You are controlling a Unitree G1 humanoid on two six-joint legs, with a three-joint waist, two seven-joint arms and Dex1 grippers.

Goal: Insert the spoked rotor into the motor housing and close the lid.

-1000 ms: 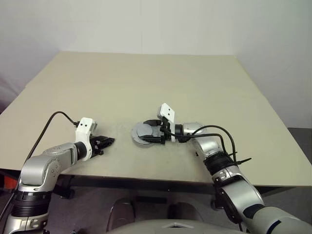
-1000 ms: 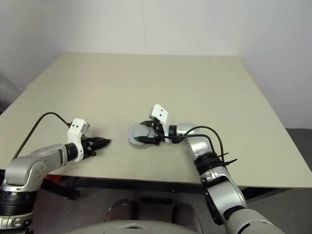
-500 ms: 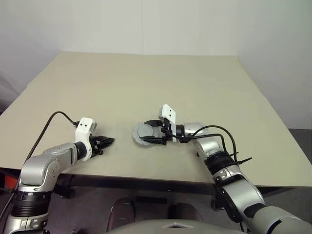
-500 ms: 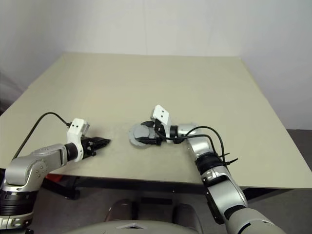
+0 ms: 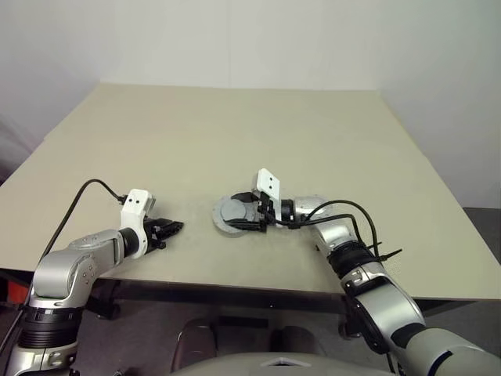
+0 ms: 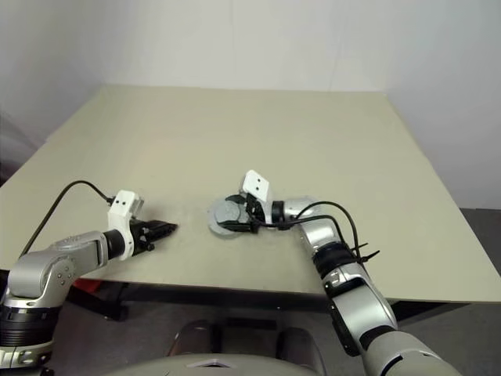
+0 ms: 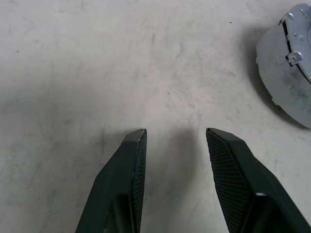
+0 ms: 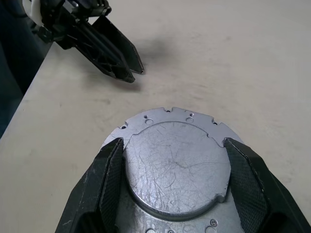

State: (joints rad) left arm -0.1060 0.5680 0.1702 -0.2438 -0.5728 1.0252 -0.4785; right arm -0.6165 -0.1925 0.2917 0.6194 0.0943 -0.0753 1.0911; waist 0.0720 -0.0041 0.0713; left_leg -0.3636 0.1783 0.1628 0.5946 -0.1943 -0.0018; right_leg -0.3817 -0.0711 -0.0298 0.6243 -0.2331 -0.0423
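My right gripper (image 8: 172, 160) clasps the lid (image 8: 177, 165) seated on the motor housing (image 5: 232, 215), my left gripper (image 7: 177, 141) hangs parted and empty, so closing looks nearly done.

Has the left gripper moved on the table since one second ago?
No. The left gripper sits at the same spot near the table's front edge, open and empty, apart from the lid.

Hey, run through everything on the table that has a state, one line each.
Lid: lying flat on the motor housing, raised round centre up.
Motor housing: on the table, covered by the lid.
Right gripper: jaws either side of the lid.
Left gripper: jaws open, empty, over bare table.
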